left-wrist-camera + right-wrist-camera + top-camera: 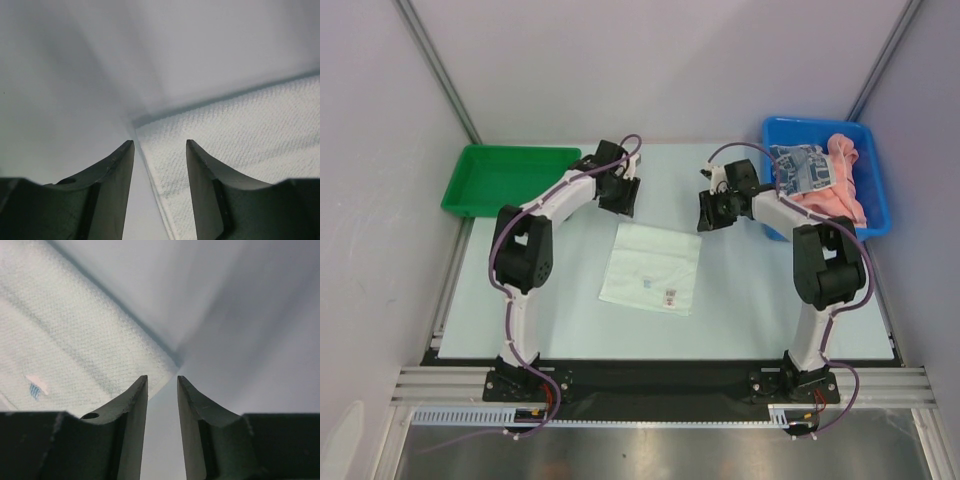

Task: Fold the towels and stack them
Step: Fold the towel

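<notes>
Wrist views alone show left hand (160,142), right hand (162,377) spread beside white towel (650,268).

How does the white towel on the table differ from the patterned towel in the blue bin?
The white towel lies flat on the table; the patterned towel sits crumpled in the blue bin. The white towel is plain apart from two small marks; the patterned towel carries blue-grey print. Both are cloth towels.
</notes>
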Available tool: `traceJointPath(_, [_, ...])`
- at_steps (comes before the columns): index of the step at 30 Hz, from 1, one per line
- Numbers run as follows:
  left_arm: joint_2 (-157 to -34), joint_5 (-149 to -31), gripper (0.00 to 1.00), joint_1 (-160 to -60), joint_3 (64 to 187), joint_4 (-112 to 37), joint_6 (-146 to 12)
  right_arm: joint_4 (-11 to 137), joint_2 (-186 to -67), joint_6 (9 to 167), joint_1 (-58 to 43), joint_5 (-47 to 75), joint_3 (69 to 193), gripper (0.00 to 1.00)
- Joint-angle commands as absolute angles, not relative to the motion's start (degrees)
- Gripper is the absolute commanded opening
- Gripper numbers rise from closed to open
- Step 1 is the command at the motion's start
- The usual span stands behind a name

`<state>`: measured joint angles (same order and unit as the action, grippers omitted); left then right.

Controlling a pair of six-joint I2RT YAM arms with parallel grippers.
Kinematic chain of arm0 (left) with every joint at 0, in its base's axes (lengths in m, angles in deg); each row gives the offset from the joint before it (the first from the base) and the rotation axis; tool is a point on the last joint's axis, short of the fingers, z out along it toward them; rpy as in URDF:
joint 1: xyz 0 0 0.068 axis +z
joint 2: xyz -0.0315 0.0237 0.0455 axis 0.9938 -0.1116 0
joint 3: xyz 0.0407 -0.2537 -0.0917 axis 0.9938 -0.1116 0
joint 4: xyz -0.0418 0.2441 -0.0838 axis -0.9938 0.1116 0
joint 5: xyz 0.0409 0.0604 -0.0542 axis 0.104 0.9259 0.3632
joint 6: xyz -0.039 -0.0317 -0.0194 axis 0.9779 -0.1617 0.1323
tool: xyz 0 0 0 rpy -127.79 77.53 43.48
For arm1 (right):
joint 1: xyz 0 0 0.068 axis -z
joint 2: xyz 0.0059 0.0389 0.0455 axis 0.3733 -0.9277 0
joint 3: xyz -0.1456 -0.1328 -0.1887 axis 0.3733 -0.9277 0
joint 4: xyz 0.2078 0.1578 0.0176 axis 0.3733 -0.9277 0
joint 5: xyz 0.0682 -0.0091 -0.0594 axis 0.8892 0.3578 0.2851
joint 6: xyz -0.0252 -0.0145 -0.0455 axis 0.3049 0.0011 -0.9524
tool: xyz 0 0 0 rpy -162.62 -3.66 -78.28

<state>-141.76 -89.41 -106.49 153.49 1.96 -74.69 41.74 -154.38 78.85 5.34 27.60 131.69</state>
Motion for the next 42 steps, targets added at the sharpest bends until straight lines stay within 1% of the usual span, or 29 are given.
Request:
traceJointPath(1, [-143.6,-94.3,0.52,-105.7,156.5,4.2,-83.6,36.8,-157.0,73.8,7.5,35.4,136.7,0.37])
traceJointPath(3, [-144.4,-95.9,0.52,-105.4,157.2,4.7,-86.4,33.5,-158.7,71.2,7.9,37.1,138.8,0.42])
traceJointPath(6, [-145.0,-99.1,0.53,-104.7,157.0,4.0,-89.1,30.7,-161.7,68.5,8.2,40.2,142.2,0.44])
traceJointPath(11, [-146.1,-99.4,0.53,-104.1,156.2,3.0,-91.4,27.6,-166.1,65.6,8.2,43.1,145.5,0.45])
traceJointPath(17, [-148.0,-98.4,0.47,-103.7,158.3,4.2,-94.1,26.8,-168.7,63.1,8.4,43.1,146.0,0.41])
traceJointPath(18, [-148.5,-98.4,0.46,-103.7,158.6,4.6,-94.7,26.8,-169.1,63.0,8.6,43.0,145.9,0.38])
traceJointPath(20, [-148.8,-98.8,0.40,-103.6,159.3,5.0,-95.1,27.0,-169.4,62.9,8.8,43.3,145.7,0.34])
traceJointPath(21, [-149.2,-99.4,0.38,-103.6,159.6,5.4,-95.6,27.3,-169.4,62.9,8.9,43.3,145.6,0.30])
traceJointPath(22, [-149.3,-99.5,0.31,-103.5,159.8,5.6,-95.8,27.3,-169.4,62.8,9.3,43.3,145.6,0.27])
traceJointPath(23, [-149.5,-99.8,0.27,-103.5,160.3,5.8,-96.4,27.2,-169.3,62.7,9.3,43.4,145.7,0.19])
traceJointPath(24, [-150.0,-100.1,0.22,-103.5,160.7,6.6,-96.6,27.4,-169.2,62.5,9.3,43.4,145.7,0.15])
traceJointPath(25, [-150.2,-100.1,0.10,-103.5,161.3,7.1,-96.9,27.5,-168.9,62.4,9.4,43.4,145.9,0.12])
traceJointPath(26, [-150.4,-99.9,0.05,-103.5,162.1,7.6,-97.0,27.4,-168.8,62.1,9.5,43.6,146.0,0.09])
traceJointPath(27, [-150.4,-100.3,0.02,-103.5,162.4,8.0,-97.3,27.5,-168.8,62.1,9.7,43.7,146.1,0.03])
traceJointPath(28, [-150.3,-100.2,0.00,-103.5,162.6,8.0,-97.3,27.8,-168.6,62.0,9.6,43.3,146.2,0.01])
traceJointPath(29, [-150.1,-100.3,0.00,-103.5,162.9,7.9,-97.0,28.1,-168.5,62.0,9.8,43.2,146.4,0.00])
traceJointPath(42, [-145.8,-95.4,0.00,-103.5,162.4,4.5,-95.5,30.7,-162.5,63.7,9.9,40.3,144.7,0.00])
